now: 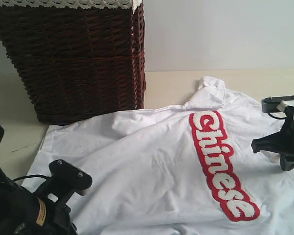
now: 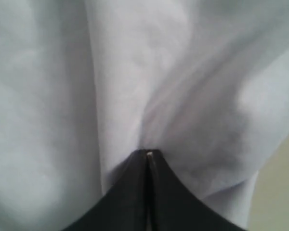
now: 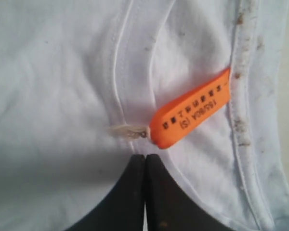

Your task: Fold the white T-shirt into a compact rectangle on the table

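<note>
Cloth of the white T-shirt [image 1: 147, 166] filled the near and middle of the exterior view, spread print-up and not yet folded on the pale counter [image 1: 176, 83]. At 7 o'clock, nearest the camera, the left arm [image 1: 34, 205] sat low over the shirt's edge. Its wrist view showed the left jaws pressed together, with creases running into their tip, so they appeared to pinch a fold of fabric. Red-outlined lettering [image 1: 223, 164] ran diagonally from the centre toward 5 o'clock.

At 3 o'clock, the right arm [image 1: 284, 139] hung over the neck end. Its right jaws were closed, tips at the neck seam just beside an orange tag [image 3: 192, 115]. Whether cloth was caught between them could not be told.

Placing the arms at opposite ends probably suited lifting one side and laying it over the other.

Farther back, at 11 o'clock, a dark wicker basket [image 1: 78, 63] with a lace liner [image 1: 63, 4] stood on the counter, with the shirt's far edge touching its base.
</note>
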Motion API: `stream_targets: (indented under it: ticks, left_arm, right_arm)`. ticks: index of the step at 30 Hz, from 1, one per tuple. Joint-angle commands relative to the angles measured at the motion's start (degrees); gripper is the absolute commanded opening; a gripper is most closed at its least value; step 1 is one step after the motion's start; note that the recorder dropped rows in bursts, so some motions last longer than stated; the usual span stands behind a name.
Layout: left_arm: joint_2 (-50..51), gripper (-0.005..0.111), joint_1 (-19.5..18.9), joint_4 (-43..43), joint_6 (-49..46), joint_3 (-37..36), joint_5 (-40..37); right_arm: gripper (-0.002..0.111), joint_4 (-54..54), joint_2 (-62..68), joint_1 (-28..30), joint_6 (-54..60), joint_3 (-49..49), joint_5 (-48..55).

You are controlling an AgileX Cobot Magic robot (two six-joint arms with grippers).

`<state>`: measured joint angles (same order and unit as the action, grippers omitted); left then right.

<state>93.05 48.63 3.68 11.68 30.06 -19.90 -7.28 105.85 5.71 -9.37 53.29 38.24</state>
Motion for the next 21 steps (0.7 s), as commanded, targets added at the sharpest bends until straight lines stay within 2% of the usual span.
stream_targets:
  ticks: [1, 3, 8, 12, 15, 18, 21]
  left_arm:
    - [-3.93, 0.000, -0.70, -0.41, -0.61, -0.73, -11.06]
    - [-6.88, 0.000, -0.70, -0.41, -1.00, -0.85, -13.18]
    - [-14.30, 0.000, -0.70, -2.60, 0.68, -1.84, -12.46]
    - [-20.74, 0.000, -0.19, 0.53, 0.48, -1.84, -8.53]
    - [-22.95, 0.000, 3.80, 8.90, -8.82, -1.84, -6.05]
    - [-21.38, 0.000, 9.05, 19.28, -20.97, -1.84, 0.27]
    - [-17.44, 0.009, 13.58, 25.35, -28.39, -1.52, 7.89]
  right_arm:
    - [0.000, -0.69, 0.06, 0.23, 0.71, 0.42, -1.73]
    - [0.000, -2.08, 0.06, 0.23, 0.71, 0.42, -1.85]
    - [0.000, -5.99, 0.82, 0.77, -1.53, 0.42, 0.11]
    - [0.000, -4.78, 1.09, 0.77, -1.84, 1.20, 0.57]
    - [0.000, -1.40, 1.09, 0.77, 0.64, 3.72, 2.18]
    - [0.000, 1.48, 1.09, 0.77, 2.97, 5.21, 3.00]
    - [0.000, 4.07, 1.09, 0.77, 5.47, 5.37, 3.00]
